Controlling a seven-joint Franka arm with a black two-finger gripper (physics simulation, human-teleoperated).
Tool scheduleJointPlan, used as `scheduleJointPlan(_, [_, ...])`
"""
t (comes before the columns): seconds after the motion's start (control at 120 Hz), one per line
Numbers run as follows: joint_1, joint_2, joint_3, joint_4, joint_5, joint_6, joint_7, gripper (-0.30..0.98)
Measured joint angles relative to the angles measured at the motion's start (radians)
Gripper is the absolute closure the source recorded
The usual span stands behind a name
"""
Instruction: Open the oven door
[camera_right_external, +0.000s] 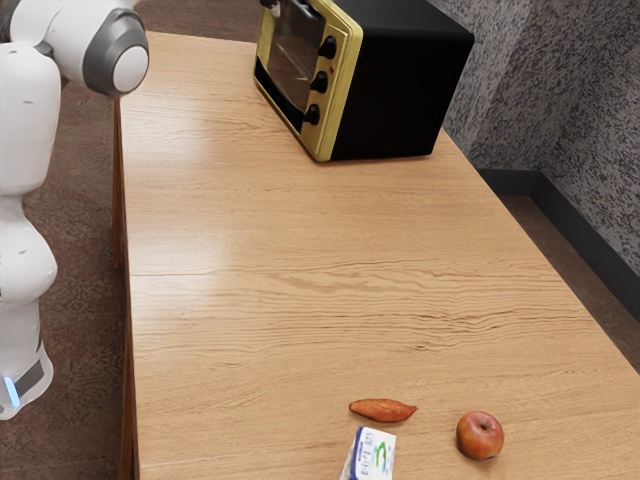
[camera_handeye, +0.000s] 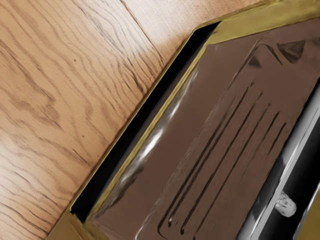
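I cannot tell if the jaws are wide or narrow. In front of them is the oven door (camera_handeye: 195, 110), with a shiny bar (camera_handeye: 306, 125) by it. The black and gold oven (camera_right_external: 395, 95) sits on the counter (camera_right_external: 240, 300). Far from the jaws are an orange root (camera_right_external: 382, 410), a little box (camera_right_external: 373, 455) and a red apple (camera_right_external: 480, 436).

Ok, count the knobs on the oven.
3: top knob, middle knob and bottom knob, in a column on the front of the oven, beside the door glass.
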Motion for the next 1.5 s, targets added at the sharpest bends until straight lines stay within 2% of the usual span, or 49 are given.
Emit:
scheduleJointPlan(0.133, [0.040, 0.049, -0.009, 0.015, -0.031, 0.053, 0.022, 0.00])
scheduleJointPlan(0.375, [0.172, 0.096, -0.123, 0.063, -0.052, 0.120, 0.065, 0.00])
scheduleJointPlan(1.5, [0.204, 0.129, -0.143, 0.023, -0.066, 0.187, 0.199, 0.00])
